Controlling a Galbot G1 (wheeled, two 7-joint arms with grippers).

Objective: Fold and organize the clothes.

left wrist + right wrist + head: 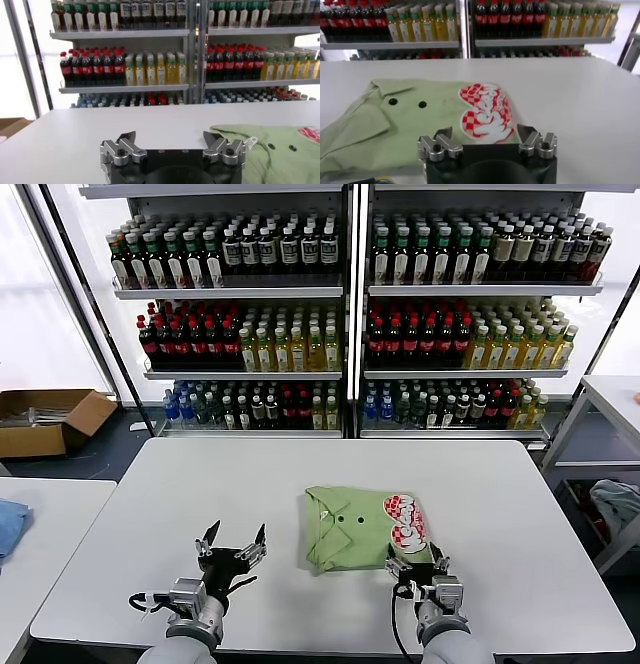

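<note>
Now folded polo shirt (366, 527) touching spread right hand (418, 565); left hand (234, 546) spread, apart.

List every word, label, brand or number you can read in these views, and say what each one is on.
Nothing reads clearly enough to quote.
Red-and-white print on the green polo shirt: stylised lettering over a checked pattern, not legible.
Small white tag at the shirt's collar: too small to read.
Bottle labels on the shelves: too small and blurred to read.
Cardboard box on the floor: no visible text.
</note>
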